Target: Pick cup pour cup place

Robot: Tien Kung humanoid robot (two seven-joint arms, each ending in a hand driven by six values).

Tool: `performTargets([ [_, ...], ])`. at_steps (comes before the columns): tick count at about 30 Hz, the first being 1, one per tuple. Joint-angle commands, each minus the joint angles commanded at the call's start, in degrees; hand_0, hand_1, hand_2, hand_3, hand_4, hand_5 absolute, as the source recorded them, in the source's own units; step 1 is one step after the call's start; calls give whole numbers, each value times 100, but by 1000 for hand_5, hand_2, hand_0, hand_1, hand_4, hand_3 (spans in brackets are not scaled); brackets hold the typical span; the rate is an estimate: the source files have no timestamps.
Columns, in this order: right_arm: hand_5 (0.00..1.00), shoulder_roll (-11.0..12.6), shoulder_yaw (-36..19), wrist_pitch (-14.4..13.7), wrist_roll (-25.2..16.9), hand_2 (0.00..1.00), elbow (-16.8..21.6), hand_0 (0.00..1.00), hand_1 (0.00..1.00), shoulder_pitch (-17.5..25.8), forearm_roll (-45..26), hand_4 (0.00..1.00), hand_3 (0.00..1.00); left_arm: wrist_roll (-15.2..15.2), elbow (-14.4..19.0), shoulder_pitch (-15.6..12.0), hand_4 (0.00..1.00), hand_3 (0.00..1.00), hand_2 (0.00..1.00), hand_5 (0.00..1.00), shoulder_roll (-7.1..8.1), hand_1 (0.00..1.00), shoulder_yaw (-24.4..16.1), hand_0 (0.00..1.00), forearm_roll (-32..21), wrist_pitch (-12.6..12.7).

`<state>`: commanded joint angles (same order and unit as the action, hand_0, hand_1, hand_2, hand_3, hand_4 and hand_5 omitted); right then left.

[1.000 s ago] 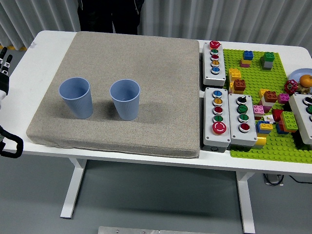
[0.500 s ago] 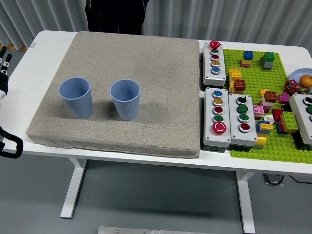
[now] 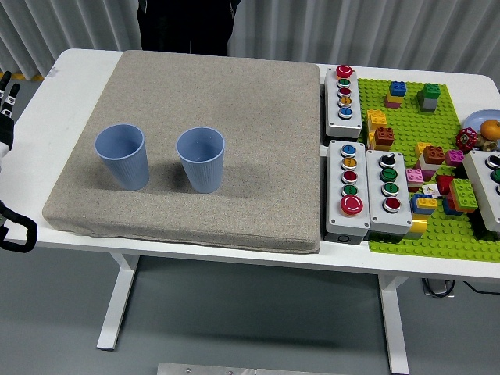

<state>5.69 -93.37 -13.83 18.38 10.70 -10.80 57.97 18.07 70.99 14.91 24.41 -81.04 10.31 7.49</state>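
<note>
Two blue cups stand upright on a grey mat (image 3: pixel 234 117). The left cup (image 3: pixel 122 156) is near the mat's left edge. The right cup (image 3: pixel 201 159) stands a little to its right, apart from it. My left hand (image 3: pixel 6 109) shows only at the picture's far left edge, beside the table and well left of the cups, fingers relaxed and holding nothing. My right hand is out of view.
Several button boxes (image 3: pixel 366 187) stand right of the mat. A green baseplate (image 3: pixel 437 141) with several loose bricks lies at the right. A person in dark clothes (image 3: pixel 183 23) stands at the far side. A black hook-shaped part (image 3: pixel 16 230) hangs at the left edge.
The person at the far side shifted slightly. The cups and my left hand have not moved.
</note>
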Motion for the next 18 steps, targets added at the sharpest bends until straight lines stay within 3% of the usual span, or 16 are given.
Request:
performTargets([
  [18, 149, 23, 63, 30, 177, 574, 2, 705, 634, -55, -7, 2, 576, -4, 134, 2, 752, 932, 931, 998, 14, 878, 1, 903, 19, 2],
])
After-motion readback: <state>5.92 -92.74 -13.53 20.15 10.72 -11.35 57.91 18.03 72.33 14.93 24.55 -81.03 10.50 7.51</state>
